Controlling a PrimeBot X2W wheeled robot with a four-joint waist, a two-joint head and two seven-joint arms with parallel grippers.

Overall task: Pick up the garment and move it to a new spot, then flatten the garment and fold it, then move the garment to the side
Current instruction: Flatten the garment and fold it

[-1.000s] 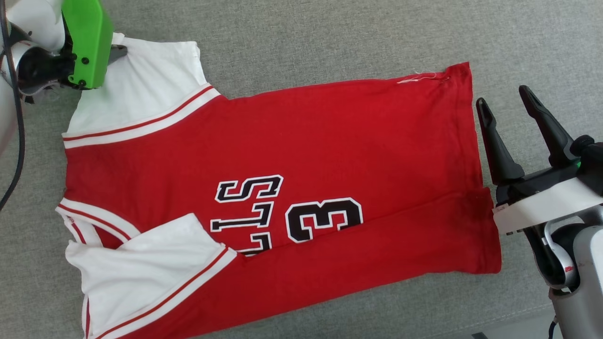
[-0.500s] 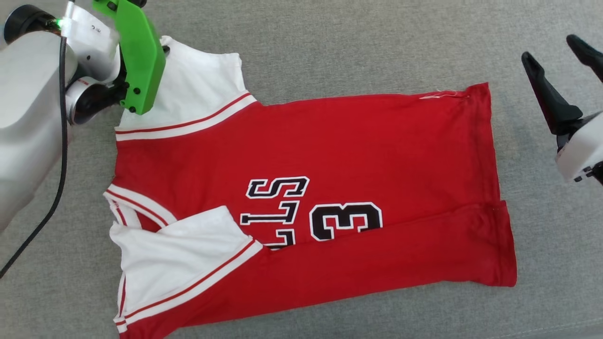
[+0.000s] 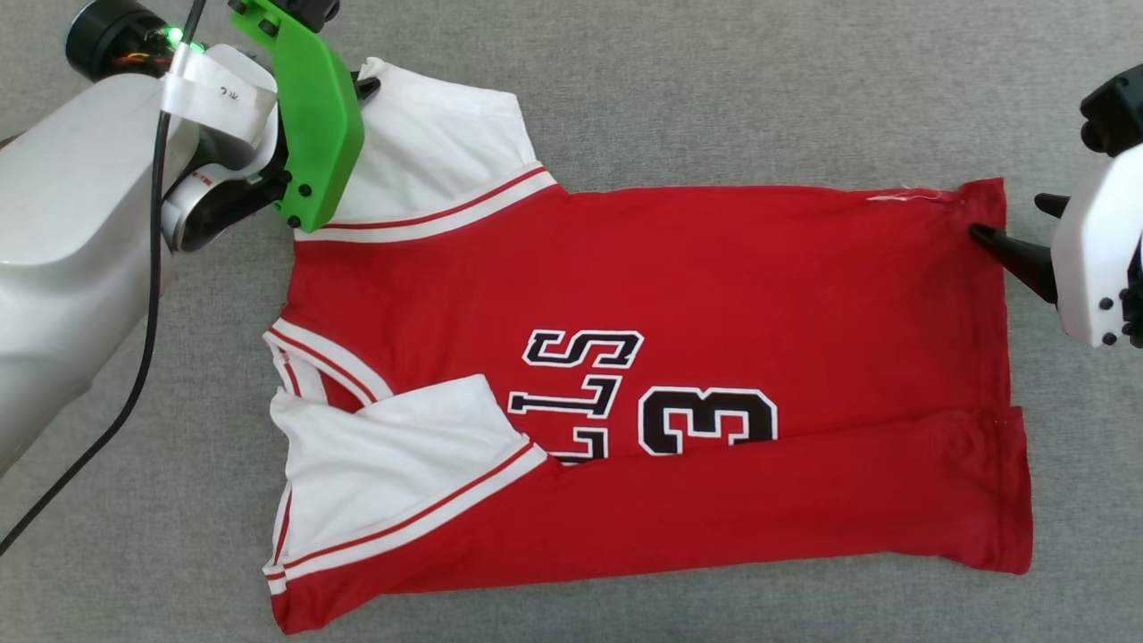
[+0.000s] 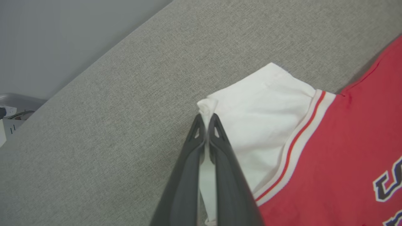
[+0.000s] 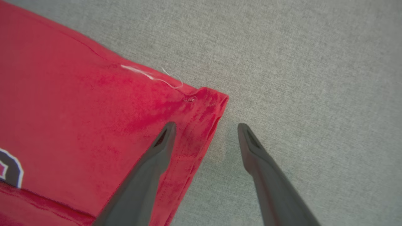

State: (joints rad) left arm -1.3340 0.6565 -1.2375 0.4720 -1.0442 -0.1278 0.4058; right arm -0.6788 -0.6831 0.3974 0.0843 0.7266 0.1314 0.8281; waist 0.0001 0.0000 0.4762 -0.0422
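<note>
Starting at the left, your left gripper (image 4: 205,117) is pinching the outer edge of the white sleeve (image 3: 438,152), fingers pressed together on the cloth, at ten o'clock of the garment (image 3: 670,295). The garment is lying flat on the grey fabric surface (image 3: 714,89), its six o'clock side folded over the lettering. At two o'clock your right gripper (image 5: 206,125) is standing apart, straddling the hem corner (image 5: 216,97). If you are lifting before it is closing, that corner is probably dragging and skewing the fold. You are working without any container here.
</note>
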